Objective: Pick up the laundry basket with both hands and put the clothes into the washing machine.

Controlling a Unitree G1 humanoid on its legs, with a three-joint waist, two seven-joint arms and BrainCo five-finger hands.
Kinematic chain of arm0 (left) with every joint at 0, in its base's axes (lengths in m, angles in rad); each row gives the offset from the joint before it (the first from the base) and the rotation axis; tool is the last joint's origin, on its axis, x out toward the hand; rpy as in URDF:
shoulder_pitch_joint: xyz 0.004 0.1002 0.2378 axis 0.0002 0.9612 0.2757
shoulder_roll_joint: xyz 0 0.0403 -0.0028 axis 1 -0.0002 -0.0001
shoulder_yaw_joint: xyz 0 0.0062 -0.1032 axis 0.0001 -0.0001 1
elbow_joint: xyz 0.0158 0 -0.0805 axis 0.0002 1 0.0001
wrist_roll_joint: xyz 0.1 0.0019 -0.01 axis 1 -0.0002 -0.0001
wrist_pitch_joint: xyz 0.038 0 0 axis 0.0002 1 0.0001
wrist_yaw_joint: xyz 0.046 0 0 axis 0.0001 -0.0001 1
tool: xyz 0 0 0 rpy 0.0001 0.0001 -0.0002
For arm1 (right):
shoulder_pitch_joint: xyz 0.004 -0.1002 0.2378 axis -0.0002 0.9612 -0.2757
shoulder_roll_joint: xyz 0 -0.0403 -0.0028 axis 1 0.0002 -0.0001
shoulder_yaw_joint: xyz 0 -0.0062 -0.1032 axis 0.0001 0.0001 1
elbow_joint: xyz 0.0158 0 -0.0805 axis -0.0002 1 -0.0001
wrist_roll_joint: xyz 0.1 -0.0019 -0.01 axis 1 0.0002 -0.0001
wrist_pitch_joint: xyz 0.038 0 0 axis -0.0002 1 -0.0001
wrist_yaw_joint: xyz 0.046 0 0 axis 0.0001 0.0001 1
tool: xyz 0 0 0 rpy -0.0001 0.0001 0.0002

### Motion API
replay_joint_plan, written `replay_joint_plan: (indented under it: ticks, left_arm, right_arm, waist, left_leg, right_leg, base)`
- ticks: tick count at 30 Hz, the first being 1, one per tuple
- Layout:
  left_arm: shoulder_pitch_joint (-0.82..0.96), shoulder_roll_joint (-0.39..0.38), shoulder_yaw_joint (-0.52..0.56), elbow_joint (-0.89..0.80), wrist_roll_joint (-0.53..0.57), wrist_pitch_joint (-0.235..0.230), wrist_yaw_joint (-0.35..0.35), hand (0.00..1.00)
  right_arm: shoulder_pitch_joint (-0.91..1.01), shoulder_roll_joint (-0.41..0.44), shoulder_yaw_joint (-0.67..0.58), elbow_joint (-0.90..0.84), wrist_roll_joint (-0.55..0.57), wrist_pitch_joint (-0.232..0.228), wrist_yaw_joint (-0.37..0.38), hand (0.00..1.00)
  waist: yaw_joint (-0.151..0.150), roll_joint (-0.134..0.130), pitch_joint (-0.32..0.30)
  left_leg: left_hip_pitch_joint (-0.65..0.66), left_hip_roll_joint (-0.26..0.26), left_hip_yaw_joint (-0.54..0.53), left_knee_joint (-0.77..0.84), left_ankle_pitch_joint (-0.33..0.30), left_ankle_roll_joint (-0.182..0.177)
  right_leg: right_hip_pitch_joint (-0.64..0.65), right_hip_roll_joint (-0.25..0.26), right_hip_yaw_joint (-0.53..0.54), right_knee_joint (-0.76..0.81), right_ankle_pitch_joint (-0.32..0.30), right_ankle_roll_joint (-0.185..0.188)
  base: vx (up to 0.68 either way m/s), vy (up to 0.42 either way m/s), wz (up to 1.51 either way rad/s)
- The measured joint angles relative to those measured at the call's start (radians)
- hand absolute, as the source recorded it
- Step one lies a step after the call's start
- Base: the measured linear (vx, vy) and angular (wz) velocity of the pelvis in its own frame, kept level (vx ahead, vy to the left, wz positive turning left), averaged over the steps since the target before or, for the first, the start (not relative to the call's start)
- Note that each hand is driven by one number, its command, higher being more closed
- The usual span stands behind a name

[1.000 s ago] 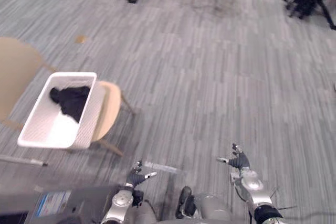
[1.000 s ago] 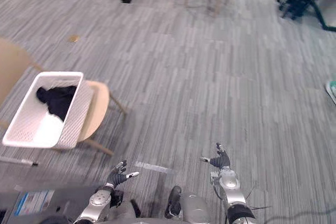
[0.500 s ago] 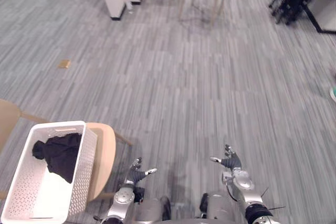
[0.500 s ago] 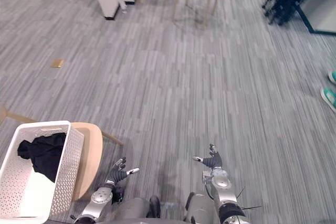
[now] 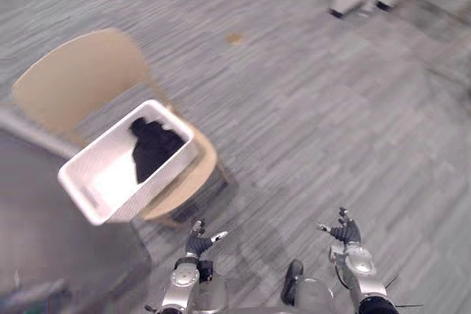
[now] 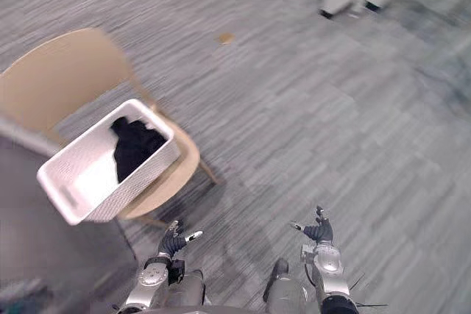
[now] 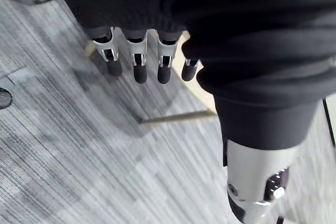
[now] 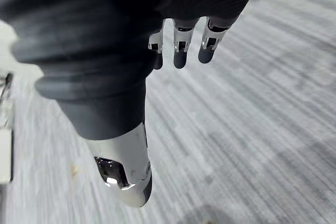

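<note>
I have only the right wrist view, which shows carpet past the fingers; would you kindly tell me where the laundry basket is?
Observer: The white laundry basket sits on the seat of a wooden chair, ahead and to the robot's left.
Operator: Thank you. Is either hand touching it?
Observer: No. The left hand and right hand are both open, low over the carpet, apart from the basket.
Operator: And is anything inside it?
Observer: A dark garment lies at the basket's farther end.
</note>
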Motion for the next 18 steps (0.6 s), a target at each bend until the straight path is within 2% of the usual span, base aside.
replay_joint_plan:
  ticks: [1, 2, 3, 5, 7, 8, 9, 10, 11, 12, 13, 14, 15, 16, 17, 18]
  left_arm:
    - [0.001, 0.001, -0.002, -0.004, 0.000, 0.000, 0.001, 0.00]
    - [0.003, 0.009, -0.016, -0.021, 0.000, 0.000, 0.001, 0.00]
    - [0.000, 0.010, -0.017, -0.031, 0.000, 0.000, 0.001, 0.00]
    - [0.005, 0.028, -0.024, -0.033, -0.001, 0.002, 0.001, 0.00]
    - [0.011, 0.041, -0.033, -0.031, -0.001, 0.005, -0.002, 0.00]
    - [0.022, 0.047, -0.038, -0.027, 0.000, 0.007, -0.002, 0.00]
    - [0.025, 0.048, -0.039, -0.023, 0.000, 0.007, -0.003, 0.00]
    - [0.035, 0.050, -0.042, -0.010, 0.000, 0.007, -0.004, 0.00]
    - [0.044, 0.061, -0.045, 0.006, 0.001, 0.008, -0.005, 0.00]
    - [0.048, 0.066, -0.046, 0.010, 0.001, 0.011, -0.005, 0.00]
    - [0.049, 0.078, -0.049, 0.010, 0.001, 0.015, -0.009, 0.00]
    - [0.048, 0.090, -0.045, 0.015, 0.001, 0.017, -0.007, 0.00]
    - [0.048, 0.095, -0.046, 0.015, 0.000, 0.017, -0.005, 0.00]
    - [0.048, 0.099, -0.044, 0.015, 0.000, 0.016, -0.004, 0.00]
    - [0.038, 0.099, -0.044, 0.015, 0.000, 0.016, -0.003, 0.00]
    - [0.035, 0.098, -0.044, 0.015, -0.001, 0.015, -0.002, 0.00]
  right_arm:
    - [-0.004, 0.001, -0.004, 0.000, 0.000, -0.004, -0.001, 0.00]
    - [-0.014, 0.001, -0.008, -0.001, 0.000, -0.009, -0.001, 0.00]
    - [-0.014, -0.001, -0.010, -0.001, 0.000, -0.010, -0.002, 0.00]
    - [-0.016, 0.018, -0.010, 0.000, 0.000, -0.010, -0.001, 0.00]
    - [-0.013, 0.033, -0.008, 0.001, -0.001, -0.009, -0.001, 0.00]
    - [-0.011, 0.031, -0.007, 0.001, -0.007, -0.008, -0.001, 0.00]
    - [-0.011, 0.030, -0.007, 0.001, -0.012, -0.007, -0.001, 0.00]
    - [-0.017, 0.029, -0.002, 0.001, -0.022, -0.005, -0.001, 0.00]
    - [-0.022, 0.029, 0.021, 0.000, -0.035, -0.003, -0.001, 0.00]
    - [-0.025, 0.028, 0.034, 0.000, -0.043, -0.002, 0.000, 0.00]
    - [-0.027, 0.032, 0.061, -0.001, -0.052, -0.001, 0.001, 0.00]
    - [-0.026, 0.033, 0.081, -0.008, -0.063, -0.001, 0.002, 0.00]
    - [-0.024, 0.032, 0.084, -0.019, -0.069, -0.001, 0.001, 0.00]
    - [-0.017, 0.029, 0.085, -0.050, -0.081, -0.002, 0.001, 0.00]
    - [-0.016, 0.027, 0.085, -0.072, -0.089, -0.002, 0.001, 0.00]
    - [-0.017, 0.026, 0.085, -0.082, -0.092, -0.002, 0.001, 0.00]
  waist:
    - [-0.001, -0.003, -0.004]
    - [-0.004, -0.007, -0.008]
    - [-0.004, -0.011, -0.010]
    - [0.003, -0.027, -0.018]
    - [0.003, -0.038, -0.022]
    - [0.003, -0.039, -0.022]
    - [0.001, -0.040, -0.022]
    - [0.001, -0.052, -0.021]
    - [-0.001, -0.072, -0.019]
    - [-0.006, -0.074, -0.018]
    - [-0.010, -0.079, -0.020]
    - [-0.008, -0.089, -0.023]
    - [-0.009, -0.094, -0.026]
    - [-0.013, -0.081, -0.018]
    - [-0.025, -0.081, -0.018]
    - [-0.033, -0.081, -0.018]
  left_leg:
    - [0.000, 0.001, 0.056, -0.014, 0.009, 0.013]
    - [-0.018, 0.002, 0.188, -0.039, 0.023, 0.034]
    - [-0.033, 0.001, 0.242, -0.039, 0.027, 0.039]
    - [-0.053, -0.012, 0.283, -0.032, 0.028, 0.041]
    - [-0.050, -0.039, 0.248, -0.032, 0.027, 0.042]
    - [-0.035, -0.056, 0.245, -0.031, 0.017, 0.058]
    - [-0.024, -0.063, 0.246, -0.031, 0.009, 0.072]
    - [0.010, -0.083, 0.256, -0.035, -0.009, 0.099]
    - [0.040, -0.107, 0.253, -0.037, -0.026, 0.124]
    - [0.054, -0.109, 0.241, -0.039, -0.037, 0.138]
    - [0.076, -0.109, 0.217, -0.051, -0.065, 0.140]
    - [0.088, -0.108, 0.198, -0.063, -0.065, 0.139]
    - [0.094, -0.107, 0.187, -0.069, -0.065, 0.139]
    - [0.108, -0.107, 0.161, -0.073, -0.064, 0.138]
    - [0.113, -0.105, 0.129, -0.072, -0.063, 0.135]
    - [0.112, -0.105, 0.114, -0.072, -0.061, 0.132]
  right_leg:
    - [0.011, -0.005, -0.026, -0.011, 0.000, 0.000]
    - [0.048, -0.018, -0.112, -0.039, 0.002, 0.004]
    - [0.064, -0.023, -0.155, -0.049, 0.006, 0.010]
    - [0.096, -0.034, -0.229, -0.058, 0.011, 0.018]
    - [0.116, -0.066, -0.265, -0.010, 0.009, 0.021]
    - [0.118, -0.109, -0.265, 0.078, 0.003, 0.030]
    - [0.116, -0.132, -0.260, 0.131, 0.001, 0.034]
    - [0.088, -0.197, -0.220, 0.285, 0.001, 0.032]
    - [0.020, -0.269, -0.121, 0.470, 0.047, -0.039]
    - [-0.027, -0.283, -0.061, 0.547, 0.076, -0.081]
    - [-0.115, -0.259, 0.075, 0.663, 0.037, -0.071]
    - [-0.175, -0.206, 0.163, 0.674, -0.057, -0.028]
    - [-0.193, -0.180, 0.190, 0.657, -0.088, -0.017]
    - [-0.215, -0.124, 0.227, 0.564, -0.125, 0.007]
    - [-0.223, -0.071, 0.275, 0.435, -0.134, 0.023]
    - [-0.224, -0.051, 0.299, 0.379, -0.132, 0.025]
  base:
    - [0.11, 0.010, 1.81]
    - [0.12, 0.049, 1.64]
    - [0.09, 0.080, 1.56]
    - [0.09, 0.117, 1.10]
    - [0.12, 0.163, 0.91]
    - [0.10, 0.148, 0.58]
    - [0.15, 0.242, 0.58]
    - [0.14, 0.191, 0.40]
    - [0.18, 0.214, 0.38]
    - [0.17, 0.117, 0.36]
    - [0.17, 0.053, 0.43]
    - [0.17, 0.025, 0.44]
    - [0.16, -0.022, 0.59]
    - [0.16, -0.075, 0.73]
    - [0.15, -0.102, 0.79]
    - [0.13, -0.154, 0.97]
